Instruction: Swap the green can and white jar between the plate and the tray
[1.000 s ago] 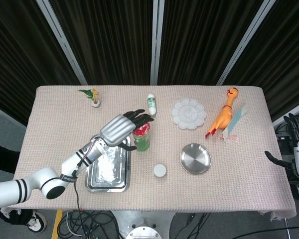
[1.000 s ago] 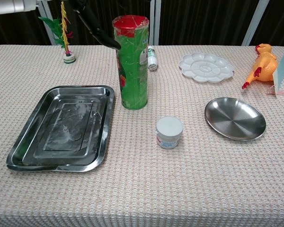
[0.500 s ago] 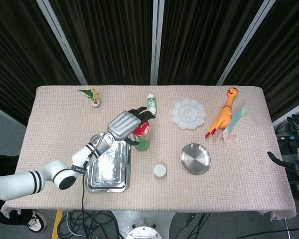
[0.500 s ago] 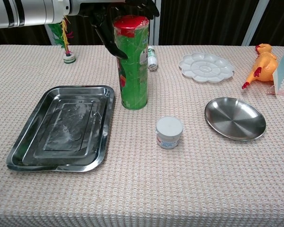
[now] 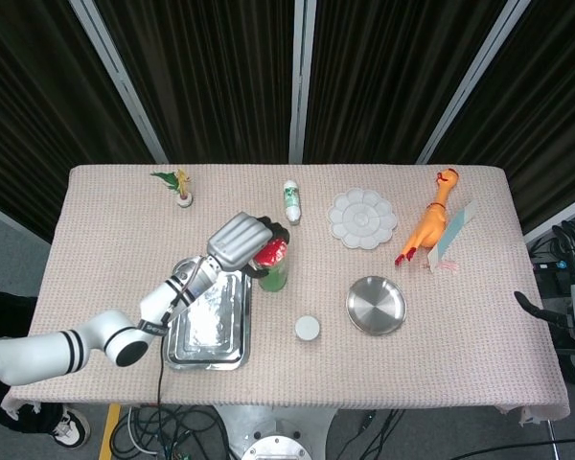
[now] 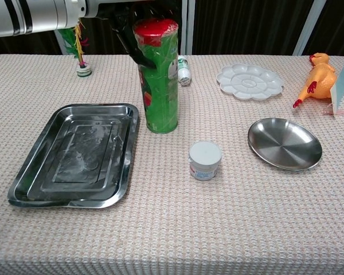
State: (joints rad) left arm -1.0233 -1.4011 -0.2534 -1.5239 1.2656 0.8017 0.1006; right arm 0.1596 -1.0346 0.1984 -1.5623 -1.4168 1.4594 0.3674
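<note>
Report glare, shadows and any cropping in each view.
Head view: even light, faint shadows, a whitish glare patch on the tray, the plate bright. Chest view: sharp, streaky reflections in the tray, a soft sheen on the plate; the left hand is cropped by the top edge above the can.

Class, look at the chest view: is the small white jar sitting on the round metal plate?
No, the small white jar stands on the tablecloth, apart from the round metal plate, which holds nothing.
</note>
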